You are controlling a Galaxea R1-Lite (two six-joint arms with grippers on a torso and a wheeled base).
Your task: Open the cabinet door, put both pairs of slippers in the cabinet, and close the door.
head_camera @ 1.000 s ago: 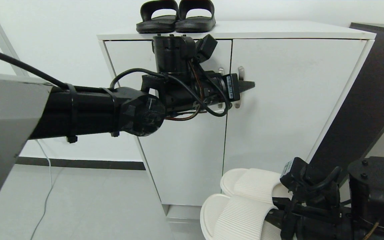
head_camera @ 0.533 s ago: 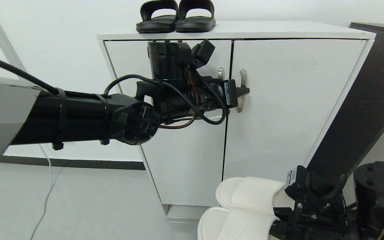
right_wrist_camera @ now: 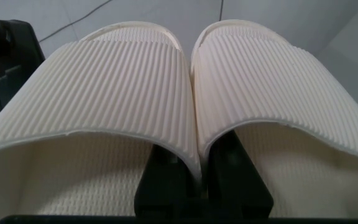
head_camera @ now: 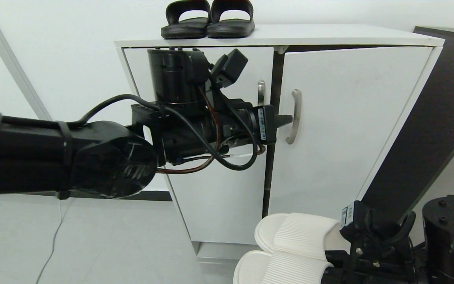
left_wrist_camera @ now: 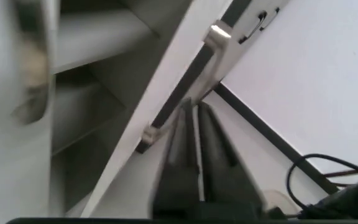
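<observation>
One door has come off its seat in the last second. The right door (head_camera: 349,118) of the cabinet (head_camera: 329,37), shut flush a second ago, now stands ajar, with a dark gap (head_camera: 277,79) between it and the closed left door (head_camera: 211,197). The left gripper (head_camera: 286,119) sits in front of the cabinet at handle height. Its fingers appear pressed together, and its tip touches the inner side of the right door's handle (head_camera: 296,114). The arm has drawn back from the cabinet, bringing handle and door with it. The left wrist view looks through the gap onto the shelves (left_wrist_camera: 98,37) inside.

The black slippers (head_camera: 208,21) lie side by side on top of the cabinet, above the left door, unmoved. The white slippers (head_camera: 290,248) hang low in front of the cabinet's foot. The right gripper (right_wrist_camera: 197,183) pinches the touching inner edges of their two straps.

Judged from this, the opening step is under way but not complete: the gap looks too narrow to pass a pair through. Neither pair is in the cabinet yet.
</observation>
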